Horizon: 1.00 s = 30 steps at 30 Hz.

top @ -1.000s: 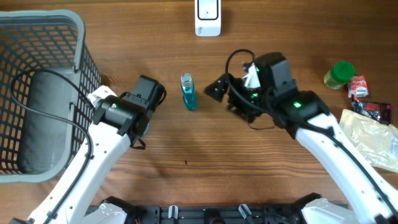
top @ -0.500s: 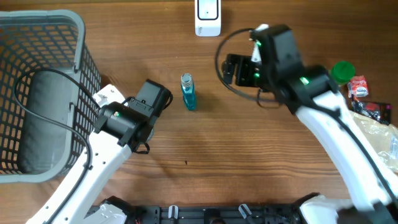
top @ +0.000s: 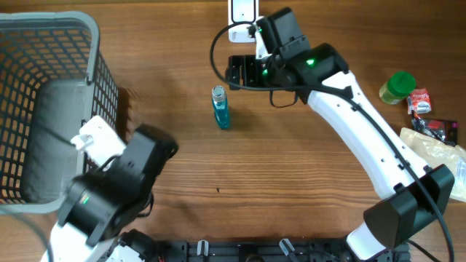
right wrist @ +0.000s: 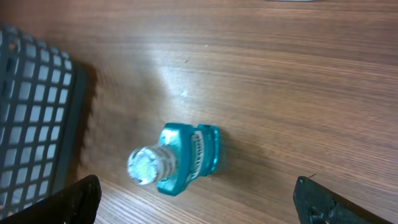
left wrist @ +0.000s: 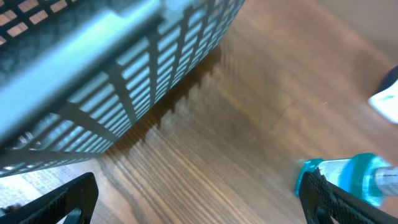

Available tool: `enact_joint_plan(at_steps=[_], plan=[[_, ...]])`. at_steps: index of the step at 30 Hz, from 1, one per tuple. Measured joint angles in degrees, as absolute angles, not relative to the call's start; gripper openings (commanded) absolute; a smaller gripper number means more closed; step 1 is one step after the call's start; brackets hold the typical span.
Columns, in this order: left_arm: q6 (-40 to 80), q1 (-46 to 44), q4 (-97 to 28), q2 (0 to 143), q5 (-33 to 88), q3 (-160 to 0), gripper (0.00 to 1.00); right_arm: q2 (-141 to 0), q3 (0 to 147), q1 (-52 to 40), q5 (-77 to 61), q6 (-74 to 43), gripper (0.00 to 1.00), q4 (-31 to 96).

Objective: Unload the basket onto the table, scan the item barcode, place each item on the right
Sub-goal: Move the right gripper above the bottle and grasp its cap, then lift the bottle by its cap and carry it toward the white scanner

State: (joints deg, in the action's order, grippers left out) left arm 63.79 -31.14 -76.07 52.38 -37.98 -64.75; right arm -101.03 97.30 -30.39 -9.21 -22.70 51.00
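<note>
Overhead: my right claw (top: 234, 73), jaws wide and empty, hovers upper centre, near the upright blue bottle (top: 220, 108) on the counter (top: 291, 182); the scanner (top: 243, 14) sits at the top edge.

Left wrist: left claw (left wrist: 199, 202) wide, empty; basket (left wrist: 93, 68) upper left, bottle lower right.

Right wrist: bottle stands lower centre-left. Closing off-centre could, I judge, topple it, hiding the barcode.

Mock shop checkout: wooden table (top: 291, 182), scanner (top: 242, 20) at its far edge, basket (top: 92, 51) at left edge, packaged goods (top: 435, 154) at right edge.
</note>
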Motion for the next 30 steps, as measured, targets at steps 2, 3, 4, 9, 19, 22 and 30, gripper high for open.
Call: enact_joint_plan(at_steps=[2, 3, 4, 9, 19, 22, 30], plan=[[63.81, -31.14, -76.09, 49.76, -38.35, -64.75, 1.00, -101.06, 97.30, -31.31, -9.43, -22.61, 0.99, 50.70], [63.81, -31.14, -76.09, 48.75, -38.37, -64.75, 1.00, -101.06, 97.30, -31.70, -9.45, -22.59, 1.00, 50.30], [63.79, -31.14, -76.12, 47.57, -38.41, -64.75, 1.00, -101.10, 97.30, -32.16, -9.47, -22.61, 1.00, 49.80], [63.75, -31.14, -76.16, 45.39, -39.16, -64.75, 1.00, -103.09, 97.47, -34.44, -9.67, -22.61, 0.99, 46.48], [63.75, -31.14, -76.64, 45.47, -39.18, -64.75, 1.00, -110.02, 97.62, -37.17, -5.76, -22.65, 0.90, 45.82], [63.75, -31.14, -76.95, 45.47, -39.18, -64.75, 1.00, -110.59, 97.62, -37.15, -4.27, -22.46, 0.76, 45.80], [63.75, -31.14, -77.21, 45.47, -39.33, -64.75, 1.00, -111.26, 97.62, -37.39, -3.38, -21.74, 0.70, 46.33]])
